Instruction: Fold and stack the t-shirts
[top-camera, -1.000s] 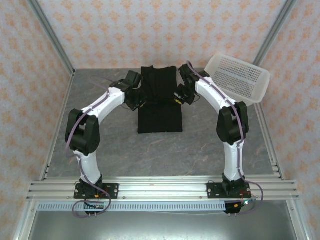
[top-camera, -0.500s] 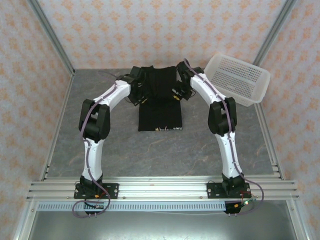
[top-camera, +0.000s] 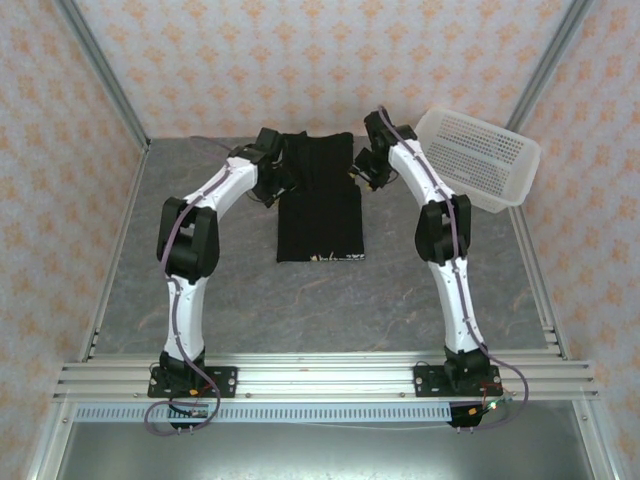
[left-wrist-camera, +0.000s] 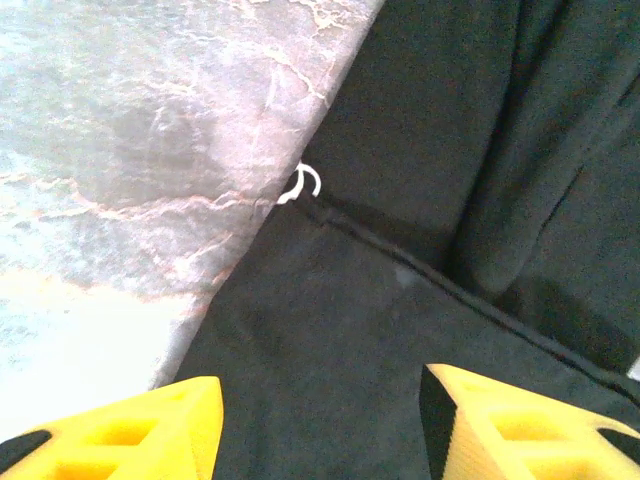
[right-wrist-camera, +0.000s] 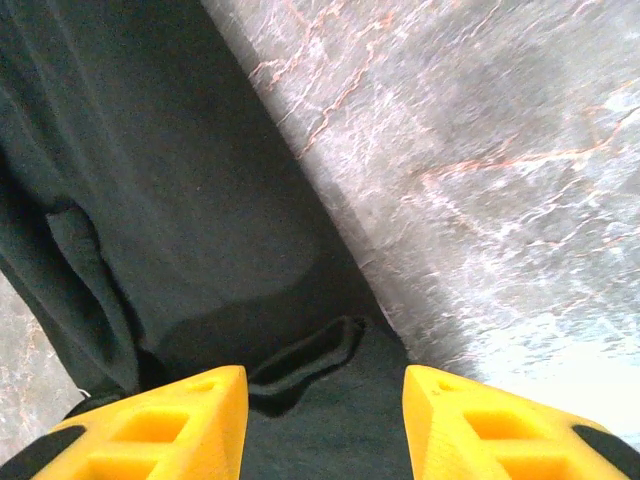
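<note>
One t-shirt (top-camera: 318, 205) on hand, black, plain side up, laid as a long narrow strip at the far middle of the table (top-camera: 400, 290); specks of print at the near edge. Left end effector (left-wrist-camera: 320, 388) at the strip's far left edge, right end effector (right-wrist-camera: 322, 378) at its far right edge, both spread wide just over the cloth, pinching nothing. Looks like mid-fold: sides already in, near part folded up to the middle. Next move probably calls for closing on both near corners together, then carrying them level toward the far end. Count: one t-shirt, one white perforated basket (top-camera: 478, 158) far right, two arms, two end effectors.
</note>
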